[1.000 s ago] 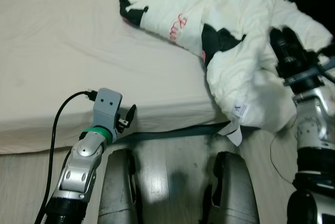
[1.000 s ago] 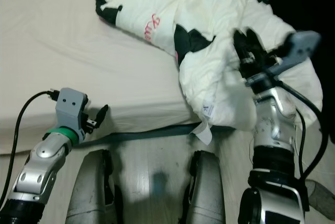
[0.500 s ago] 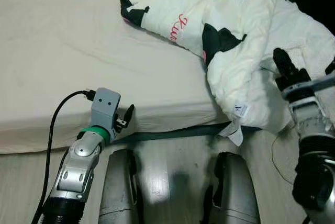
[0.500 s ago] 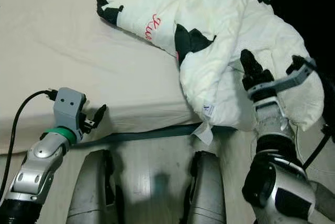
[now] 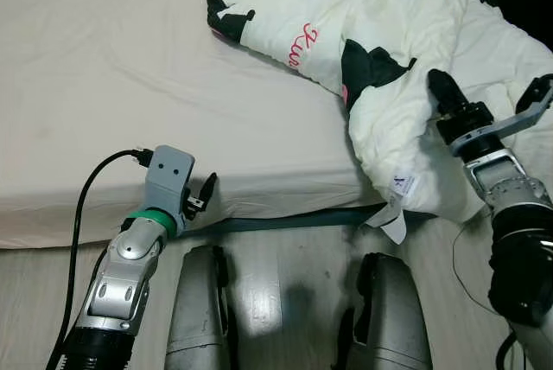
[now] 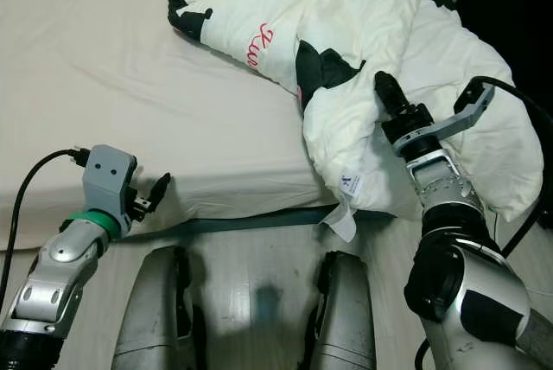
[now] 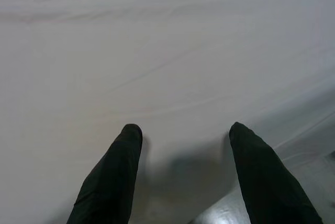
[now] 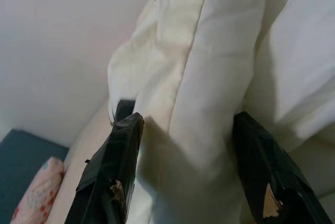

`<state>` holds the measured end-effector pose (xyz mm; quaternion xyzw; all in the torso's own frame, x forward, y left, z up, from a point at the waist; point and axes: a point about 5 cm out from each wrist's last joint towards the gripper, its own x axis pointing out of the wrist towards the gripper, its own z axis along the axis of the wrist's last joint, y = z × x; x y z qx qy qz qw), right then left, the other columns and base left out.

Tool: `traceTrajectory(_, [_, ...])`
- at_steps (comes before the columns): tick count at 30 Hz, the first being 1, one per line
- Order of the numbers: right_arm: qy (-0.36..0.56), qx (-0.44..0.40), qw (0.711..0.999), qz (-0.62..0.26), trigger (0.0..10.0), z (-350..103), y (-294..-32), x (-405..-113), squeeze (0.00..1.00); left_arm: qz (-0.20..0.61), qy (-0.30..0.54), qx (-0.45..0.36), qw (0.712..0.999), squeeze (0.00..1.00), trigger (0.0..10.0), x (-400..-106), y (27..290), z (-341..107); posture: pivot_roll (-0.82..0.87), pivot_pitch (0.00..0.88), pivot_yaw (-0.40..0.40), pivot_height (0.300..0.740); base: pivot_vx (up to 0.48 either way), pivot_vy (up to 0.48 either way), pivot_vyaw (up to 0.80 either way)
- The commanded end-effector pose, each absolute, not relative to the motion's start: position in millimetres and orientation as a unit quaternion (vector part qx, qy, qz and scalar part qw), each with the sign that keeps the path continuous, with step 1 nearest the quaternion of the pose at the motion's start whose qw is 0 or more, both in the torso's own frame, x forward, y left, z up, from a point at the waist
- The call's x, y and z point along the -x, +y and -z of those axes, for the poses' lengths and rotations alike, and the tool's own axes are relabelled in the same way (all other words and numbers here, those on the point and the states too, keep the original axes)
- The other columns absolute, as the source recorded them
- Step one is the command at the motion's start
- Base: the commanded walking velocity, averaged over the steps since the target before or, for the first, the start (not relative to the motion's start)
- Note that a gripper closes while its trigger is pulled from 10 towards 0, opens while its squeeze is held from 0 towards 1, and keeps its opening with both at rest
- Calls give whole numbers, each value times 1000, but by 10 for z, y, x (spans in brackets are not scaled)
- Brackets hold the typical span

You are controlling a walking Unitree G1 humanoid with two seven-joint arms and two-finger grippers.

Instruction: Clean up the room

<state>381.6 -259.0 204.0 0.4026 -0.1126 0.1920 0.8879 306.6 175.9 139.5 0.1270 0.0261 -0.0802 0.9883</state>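
Right gripper straddles a fold of the cream comforter hanging off the mattress corner, fingers spread. Left gripper, fingers apart, faces bare sheet at the mattress edge.

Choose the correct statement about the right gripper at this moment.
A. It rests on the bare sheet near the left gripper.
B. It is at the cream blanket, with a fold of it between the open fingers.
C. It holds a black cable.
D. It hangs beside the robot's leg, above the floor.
B: the right gripper has a fold of the cream blanket between its spread fingers.
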Motion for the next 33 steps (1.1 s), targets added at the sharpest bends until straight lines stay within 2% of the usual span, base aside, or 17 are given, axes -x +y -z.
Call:
traceTrajectory(1, [-96, -402, 889, -198, 10000, -1984, -2547, -3819, 0, 75, 43, -133, 987, 0, 10000, -3009, 1810, -1327, 212, 268, 112, 546, 0, 0, 0])
traceTrajectory(7, [-82, -399, 893, -194, 10000, -1968, -2456, -3862, 0, 74, 44, -135, 987, 0, 10000, -2986, 1828, -1329, 229, 274, 111, 546, 0, 0, 0])
traceTrajectory(8, [-86, -397, 892, -199, 3922, -1983, -2439, -3868, 0, 73, 44, -136, 987, 0, 10000, -2982, 1835, -1330, 229, 274, 111, 546, 0, 0, 0])
traceTrajectory(9, [-93, -393, 891, -210, 0, -2005, -2415, -3873, 0, 71, 44, -136, 987, 0, 10000, -2979, 1841, -1331, 231, 276, 109, 546, 0, 0, 0])
traceTrajectory(27, [-98, -374, 893, -231, 0, -2018, -2400, -3864, 0, 71, 47, -133, 987, 0, 10000, -2978, 1824, -1317, 216, 276, 107, 546, 0, 0, 0])
traceTrajectory(33, [-74, -306, 902, -294, 0, -2012, -2229, -3869, 0, 73, 47, -131, 988, 0, 10000, -2983, 1806, -1314, 201, 280, 107, 546, 0, 0, 0])
